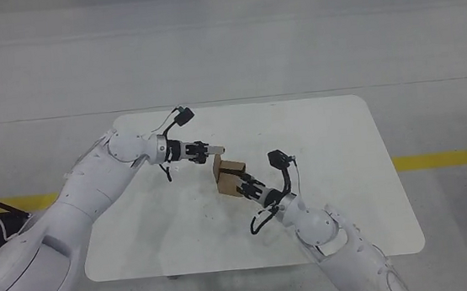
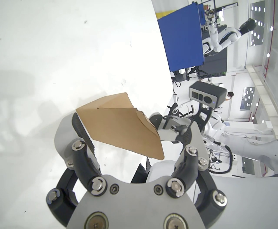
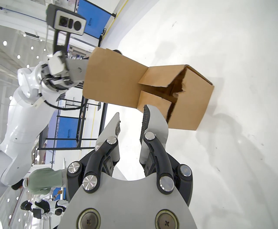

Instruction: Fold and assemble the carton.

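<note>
Flap-folding stage, by my reading. The carton (image 1: 230,176) rests near the middle of the worktop (image 1: 350,219), its open end turned toward the right arm. Left gripper (image 2: 133,128) is released, its fingers spread wide either side of the long flap (image 3: 113,80), which sticks straight out; one pad looks to touch it. Right gripper (image 3: 132,111) is likewise unclenched and holds nothing, one fingertip (image 3: 147,112) at the short side flap (image 3: 154,102). To do this well: tuck the short flaps in first, brace the body so it can't skid, then swing the long flap over. The carton is small, plain brown corrugated, with a ragged inner edge and short flaps half turned in.
</note>
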Robot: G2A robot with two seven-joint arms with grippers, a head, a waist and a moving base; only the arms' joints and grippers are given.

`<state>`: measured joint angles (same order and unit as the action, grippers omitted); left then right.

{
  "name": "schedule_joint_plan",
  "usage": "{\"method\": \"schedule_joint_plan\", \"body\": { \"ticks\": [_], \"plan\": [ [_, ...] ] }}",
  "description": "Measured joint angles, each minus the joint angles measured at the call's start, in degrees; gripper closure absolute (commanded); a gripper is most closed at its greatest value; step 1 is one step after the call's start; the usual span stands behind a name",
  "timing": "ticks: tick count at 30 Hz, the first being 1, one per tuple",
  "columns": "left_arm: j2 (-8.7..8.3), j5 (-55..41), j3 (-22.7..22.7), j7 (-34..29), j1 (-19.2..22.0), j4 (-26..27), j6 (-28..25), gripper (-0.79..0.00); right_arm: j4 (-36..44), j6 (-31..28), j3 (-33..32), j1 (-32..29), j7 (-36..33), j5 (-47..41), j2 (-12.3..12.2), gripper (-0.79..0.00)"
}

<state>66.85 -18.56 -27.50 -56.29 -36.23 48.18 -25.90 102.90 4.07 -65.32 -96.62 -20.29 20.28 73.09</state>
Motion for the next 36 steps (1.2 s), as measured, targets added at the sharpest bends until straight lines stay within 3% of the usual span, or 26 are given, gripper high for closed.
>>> {"method": "schedule_joint_plan", "body": {
  "ticks": [4,8,13,22,29,36],
  "plan": [
    [0.84,-1.37,-0.67,1.09,-0.96,-4.40,-4.50,-0.785,0.30,4.81,-0.14,3.99,-0.11,-2.32,0.44,-0.228],
    [0.61,-1.77,-1.93,1.92,-2.77,-8.30,-9.92,-0.785,-2.02,11.38,1.10,9.09,-1.69,-4.34,1.06,-0.228],
    [0.43,0.53,-2.30,2.08,-4.51,-9.09,-12.52,-0.785,-5.05,15.03,3.79,13.04,-3.11,-4.22,1.64,-0.215],
    [1.37,3.32,-2.43,2.85,-4.64,-6.95,-10.70,-0.785,-7.33,12.80,6.03,15.06,-5.50,-4.69,1.94,-0.163],
    [1.68,4.48,-3.16,3.32,-5.23,-7.02,-10.91,-0.785,-8.89,12.95,6.75,16.67,-7.20,-4.75,2.04,-0.182],
    [1.30,5.81,-4.69,3.94,-5.78,-7.02,-12.85,-0.785,-6.25,11.04,1.31,11.39,-6.69,-6.15,0.80,-0.200]
  ]
}}
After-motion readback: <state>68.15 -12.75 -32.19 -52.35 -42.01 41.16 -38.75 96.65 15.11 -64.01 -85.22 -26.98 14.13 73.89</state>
